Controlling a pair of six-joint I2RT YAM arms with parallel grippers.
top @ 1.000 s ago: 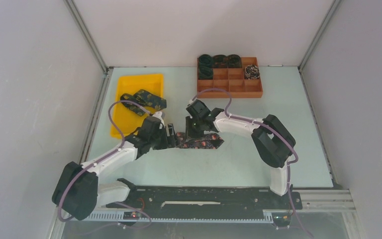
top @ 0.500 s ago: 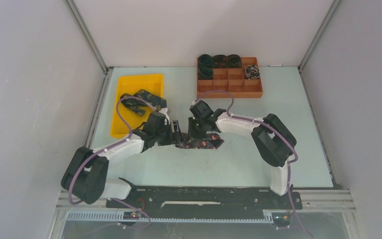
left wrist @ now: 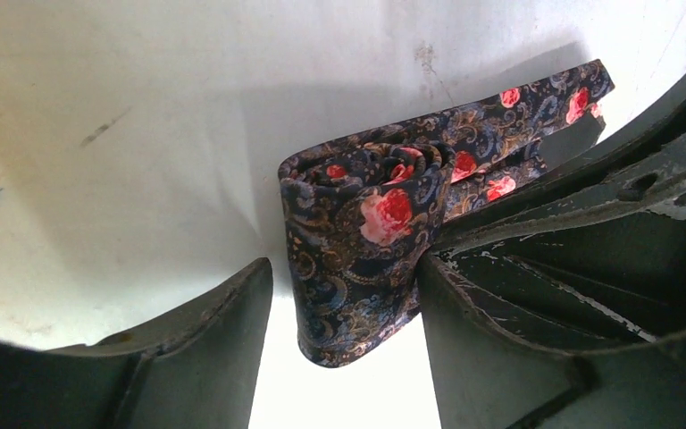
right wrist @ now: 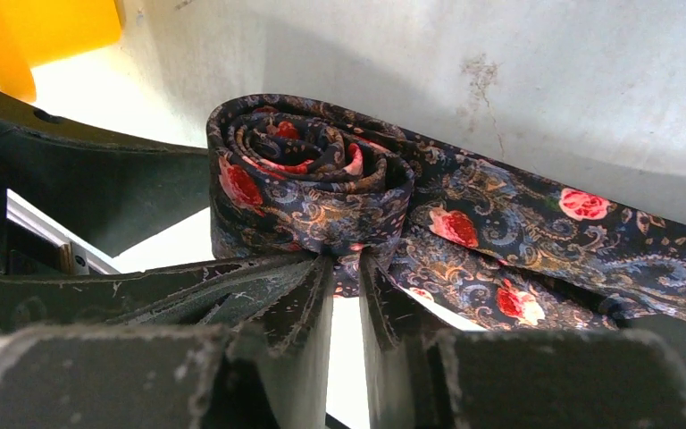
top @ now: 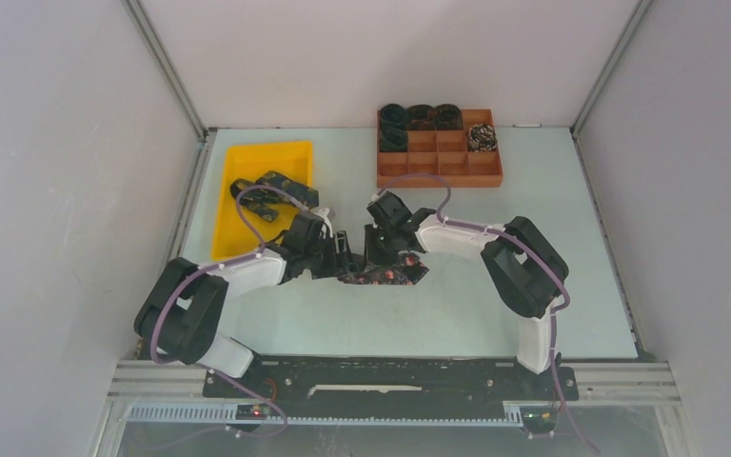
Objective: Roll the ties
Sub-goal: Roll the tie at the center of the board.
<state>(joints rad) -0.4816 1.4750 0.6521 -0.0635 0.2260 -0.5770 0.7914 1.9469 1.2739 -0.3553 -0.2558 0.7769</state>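
R gripper [right wrist: 344, 268] was nipped nearly shut on the lower edge of the navy paisley satin-look tie w/ red roses [right wrist: 313, 179], mid pale table [top: 438, 314]. The tie was partly coiled, tail still flat. L gripper [left wrist: 344, 266] stood open astride the coil. Several finished coils [top: 420, 116] sat in the orange gridded tray [top: 438, 180]. Loose ties [top: 276, 190] lay in the yellow plastic bin [top: 247, 162]. Fabric looked slick, prob. springy.

A pale mint-green tabletop [top: 495, 295] forms the base of a box-like enclosure. Behind it rises a plain white back wall [top: 390, 57]. It is flanked by a smooth grey left side panel [top: 57, 190] and a matching grey right side panel [top: 714, 190]. Silver metal corner posts [top: 166, 67] slant up at the back corners. A silver metal rail [top: 619, 379] runs along the near edge. The light is soft and even. Close up, the tabletop shows small dark scuff marks [left wrist: 98, 130].
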